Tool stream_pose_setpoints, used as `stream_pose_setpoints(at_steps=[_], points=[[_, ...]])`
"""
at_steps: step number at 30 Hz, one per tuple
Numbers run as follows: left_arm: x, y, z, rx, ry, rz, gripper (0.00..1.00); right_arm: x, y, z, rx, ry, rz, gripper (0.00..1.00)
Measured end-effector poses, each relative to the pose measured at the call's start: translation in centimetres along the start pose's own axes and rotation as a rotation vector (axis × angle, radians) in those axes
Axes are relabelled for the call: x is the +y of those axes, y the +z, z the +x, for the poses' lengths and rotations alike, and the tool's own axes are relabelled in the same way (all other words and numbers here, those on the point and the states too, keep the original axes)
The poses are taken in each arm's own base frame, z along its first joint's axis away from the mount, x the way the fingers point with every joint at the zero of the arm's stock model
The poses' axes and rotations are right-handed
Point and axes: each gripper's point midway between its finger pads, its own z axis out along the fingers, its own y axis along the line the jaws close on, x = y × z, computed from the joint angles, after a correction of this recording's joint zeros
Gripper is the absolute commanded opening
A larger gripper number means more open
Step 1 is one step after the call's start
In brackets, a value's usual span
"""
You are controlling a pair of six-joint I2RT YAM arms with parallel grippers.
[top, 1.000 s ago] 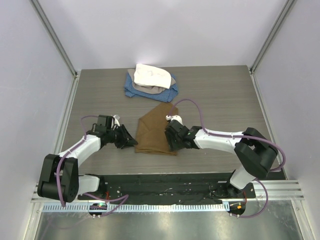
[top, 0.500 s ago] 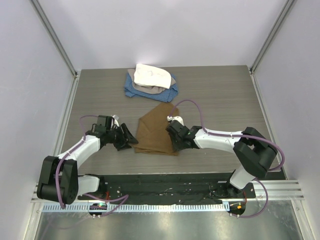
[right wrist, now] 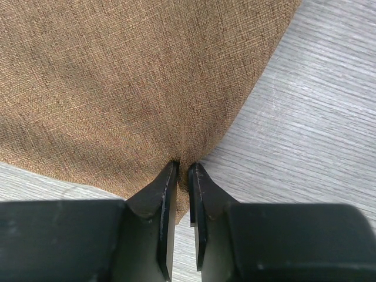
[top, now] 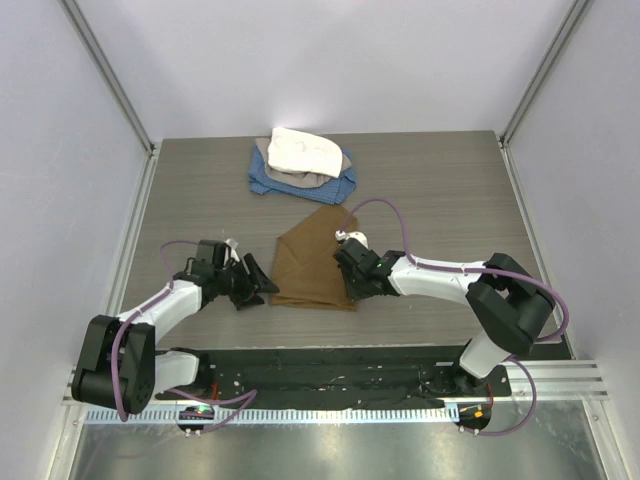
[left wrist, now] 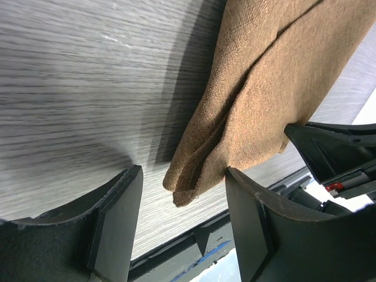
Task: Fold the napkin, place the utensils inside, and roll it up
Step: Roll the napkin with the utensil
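Note:
The tan-brown napkin (top: pixel 313 262) lies folded on the table between the two arms. My right gripper (top: pixel 349 284) is shut on its right near edge; the cloth is pinched between the fingers in the right wrist view (right wrist: pixel 183 170), napkin (right wrist: pixel 129 76) filling the frame. My left gripper (top: pixel 262 283) is open just left of the napkin's near left corner. In the left wrist view the corner (left wrist: pixel 188 185) sits between the open fingers (left wrist: pixel 120 217), close to the right one, gripper (left wrist: pixel 182 197). The spoon is not in view.
A pile of cloths sits at the back: a white cloth (top: pixel 303 150) on a blue cloth (top: pixel 270 181). The table's near edge and black rail (top: pixel 330 375) lie just nearer than the grippers. Side walls close the table left and right.
My left gripper has let go of the napkin's left corner and drawn back a little to the left and nearer. My right gripper has shut on the cloth, barely moved.

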Motion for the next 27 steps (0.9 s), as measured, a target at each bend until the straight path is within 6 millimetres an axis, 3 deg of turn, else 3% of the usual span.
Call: stream_pose_setpoints(at_steps=[4, 15, 18, 19, 22, 24, 27], points=[[-0.1, 0.5, 0.1, 0.002, -0.011, 0.013, 0.59, 0.0, 0.0, 0.0, 0.001, 0.001, -0.002, 0.20], [-0.2, 1.6, -0.2, -0.002, -0.037, 0.041, 0.38, 0.0, 0.1, 0.0, 0.001, 0.002, -0.002, 0.20], [-0.2, 1.8, 0.0, 0.006, -0.042, 0.042, 0.29, 0.0, 0.1, 0.0, 0.001, 0.002, -0.002, 0.24], [-0.2, 1.9, 0.0, 0.008, -0.043, 0.043, 0.21, 0.0, 0.1, 0.0, 0.001, 0.003, -0.002, 0.25], [-0.2, 2.2, 0.1, 0.015, -0.051, 0.045, 0.05, -0.1, 0.0, 0.0, 0.001, 0.003, -0.001, 0.36], [-0.3, 2.3, 0.2, 0.021, -0.057, 0.049, 0.00, -0.1, 0.0, -0.1, -0.002, -0.004, -0.002, 0.46], [-0.6, 2.3, 0.1, 0.027, -0.061, 0.057, 0.00, -0.5, -0.3, -0.2, -0.006, -0.031, 0.009, 0.64]])
